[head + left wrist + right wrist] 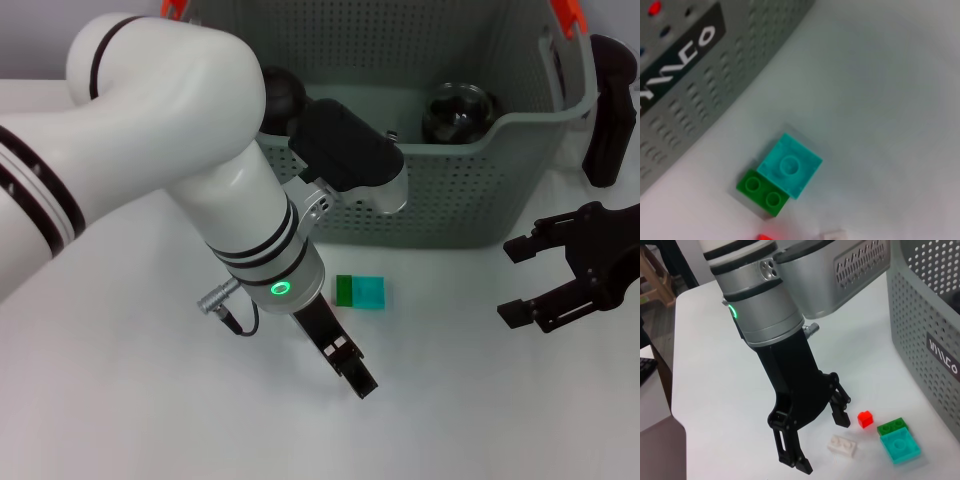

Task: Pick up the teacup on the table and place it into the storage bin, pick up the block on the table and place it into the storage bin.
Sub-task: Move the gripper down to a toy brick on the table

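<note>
The block is a teal brick (369,292) joined to a green brick (343,291), lying on the white table just in front of the storage bin (450,200). It also shows in the left wrist view (789,166) and the right wrist view (900,447). My left gripper (340,350) hangs open just in front of the block, to its left; the right wrist view shows its fingers (790,455) spread and empty. A dark glossy teacup (458,112) lies inside the bin. My right gripper (512,280) is open and empty at the right.
A small red brick (865,418) and a white brick (842,445) lie on the table under the left gripper. The bin's wall with its black label (680,65) stands close behind the block. A black object (610,110) stands right of the bin.
</note>
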Motion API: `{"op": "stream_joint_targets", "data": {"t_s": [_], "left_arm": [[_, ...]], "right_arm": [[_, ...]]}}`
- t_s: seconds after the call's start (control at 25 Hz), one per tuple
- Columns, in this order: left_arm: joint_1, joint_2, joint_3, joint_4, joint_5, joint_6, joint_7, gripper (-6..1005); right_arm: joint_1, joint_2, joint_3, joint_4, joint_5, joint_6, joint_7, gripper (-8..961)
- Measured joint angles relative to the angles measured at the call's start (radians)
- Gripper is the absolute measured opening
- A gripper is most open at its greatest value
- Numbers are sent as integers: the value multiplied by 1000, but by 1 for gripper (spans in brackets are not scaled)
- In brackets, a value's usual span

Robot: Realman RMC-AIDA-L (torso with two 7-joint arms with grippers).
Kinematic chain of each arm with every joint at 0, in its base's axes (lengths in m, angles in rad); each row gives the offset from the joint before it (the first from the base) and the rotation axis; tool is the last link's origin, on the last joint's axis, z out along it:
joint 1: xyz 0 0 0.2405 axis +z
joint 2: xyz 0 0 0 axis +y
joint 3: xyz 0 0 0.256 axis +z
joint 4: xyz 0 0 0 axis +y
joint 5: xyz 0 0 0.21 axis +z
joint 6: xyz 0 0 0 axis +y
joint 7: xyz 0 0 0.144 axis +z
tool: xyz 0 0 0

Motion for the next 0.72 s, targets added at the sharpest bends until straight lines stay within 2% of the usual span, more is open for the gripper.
{"op": "stream_joint_targets", "data": {"t_s": [0.72], "left_arm": [[-19, -1, 42, -27, -1, -39, -26, 935]], "right_arm": [[0, 0, -1, 1, 0, 0, 0, 947]]}}
